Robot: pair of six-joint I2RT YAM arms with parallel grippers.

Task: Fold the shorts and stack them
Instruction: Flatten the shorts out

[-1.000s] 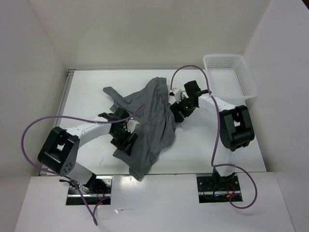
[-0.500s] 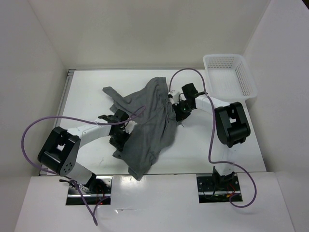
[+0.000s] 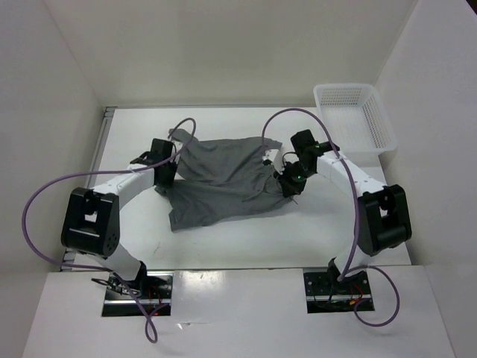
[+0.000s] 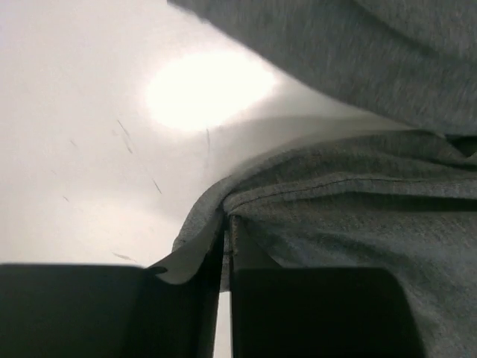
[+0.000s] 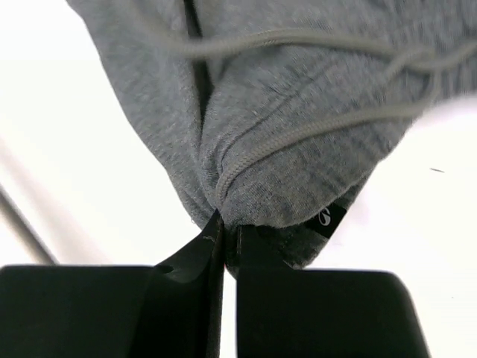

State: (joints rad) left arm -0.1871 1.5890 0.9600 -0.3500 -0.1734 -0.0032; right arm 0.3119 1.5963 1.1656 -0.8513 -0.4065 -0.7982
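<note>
The grey shorts (image 3: 223, 179) hang stretched out wide over the middle of the table, between my two grippers. My left gripper (image 3: 171, 168) is shut on their left edge; in the left wrist view a fold of the shorts (image 4: 358, 201) is pinched between the fingers of the left gripper (image 4: 227, 233). My right gripper (image 3: 282, 176) is shut on the right end. In the right wrist view the shorts (image 5: 298, 164) bunch above the right gripper (image 5: 227, 233), with a drawstring cord (image 5: 313, 127) and a small black label (image 5: 326, 221) showing.
A white mesh basket (image 3: 373, 119) stands at the back right corner of the table (image 3: 320, 231). White walls close in on the left, back and right. Purple cables loop from both arms over the table.
Both grippers shut on the shorts and pulled apart. The left went up and left, the right slightly right, spreading the crumpled diagonal heap into a wide stretch.
</note>
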